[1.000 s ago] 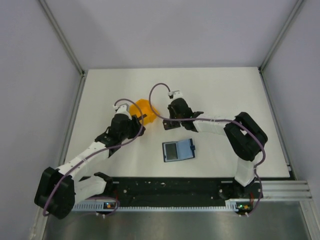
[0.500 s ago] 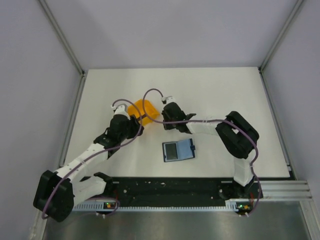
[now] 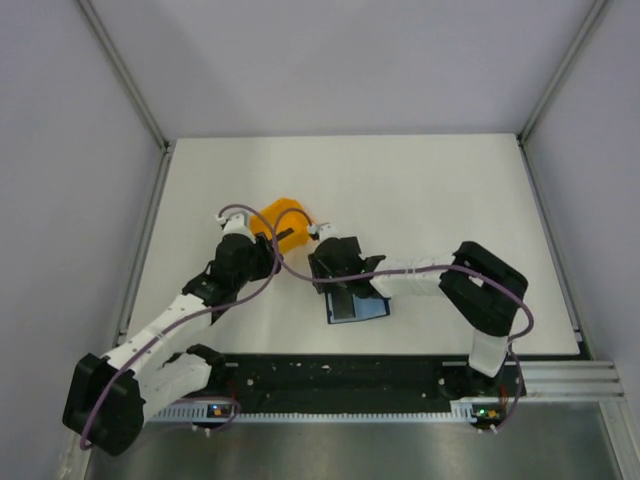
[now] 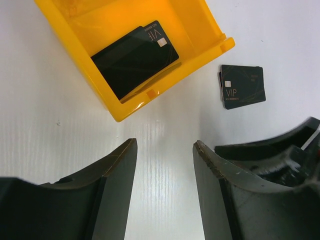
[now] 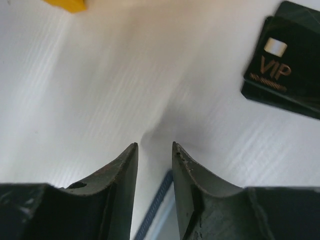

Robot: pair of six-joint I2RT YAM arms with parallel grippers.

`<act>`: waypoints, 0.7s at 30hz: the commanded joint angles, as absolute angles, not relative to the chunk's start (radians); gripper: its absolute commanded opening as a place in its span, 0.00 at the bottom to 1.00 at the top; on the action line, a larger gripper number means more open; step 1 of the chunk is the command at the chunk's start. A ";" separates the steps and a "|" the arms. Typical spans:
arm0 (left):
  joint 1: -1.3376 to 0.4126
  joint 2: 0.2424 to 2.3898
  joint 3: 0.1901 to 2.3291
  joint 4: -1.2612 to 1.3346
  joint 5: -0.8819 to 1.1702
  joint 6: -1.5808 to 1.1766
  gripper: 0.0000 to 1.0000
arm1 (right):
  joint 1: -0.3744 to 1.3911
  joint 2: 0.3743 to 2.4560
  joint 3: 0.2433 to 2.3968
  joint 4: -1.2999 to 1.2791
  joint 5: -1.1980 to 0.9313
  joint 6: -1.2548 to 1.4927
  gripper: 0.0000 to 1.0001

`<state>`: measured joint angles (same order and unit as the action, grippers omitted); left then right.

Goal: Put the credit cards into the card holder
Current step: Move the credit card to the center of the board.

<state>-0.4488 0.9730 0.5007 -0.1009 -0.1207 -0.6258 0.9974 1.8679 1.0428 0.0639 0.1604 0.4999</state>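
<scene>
- Left pincer (image 4: pixel 164 145) hangs with its jaws apart and empty over the white worktop (image 4: pixel 50 125), just short of the orange plastic bin (image 4: pixel 110 20).
- At least two overlapping flat black rectangular cards lie inside that bin.
- Another black card (image 4: pixel 242 86), possibly two stacked, lies on the worktop beside the bin.
- Right pincer (image 5: pixel 154 146) shows a narrow, empty gap above the navy-blue folding card holder (image 3: pixel 368 306), which lies open on the worktop.

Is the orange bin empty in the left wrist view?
No, at least two black cards lie inside the orange bin.
</scene>
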 commanded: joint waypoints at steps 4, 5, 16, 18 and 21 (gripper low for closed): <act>-0.451 1.000 0.512 -0.014 -0.069 -0.581 0.56 | 0.927 1.571 0.965 0.029 0.359 0.419 0.41; -0.453 1.012 0.515 -0.008 -0.043 -0.577 0.55 | 0.899 1.565 0.965 0.014 0.373 0.417 0.41; -0.488 1.230 0.586 0.132 0.084 -0.572 0.23 | 0.669 1.693 1.043 -0.087 0.365 0.397 0.03; -0.491 1.255 0.597 0.135 0.084 -0.575 0.13 | 0.663 1.742 1.075 -0.100 0.361 0.387 0.00; -0.491 1.272 0.601 0.135 0.075 -0.577 0.03 | 0.657 1.828 1.143 -0.132 0.350 0.377 0.00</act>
<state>-0.4873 1.2579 0.5617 0.0673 0.0647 -0.5777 0.6647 1.7439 1.0363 -0.0898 0.3538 0.4068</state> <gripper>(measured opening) 0.072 0.004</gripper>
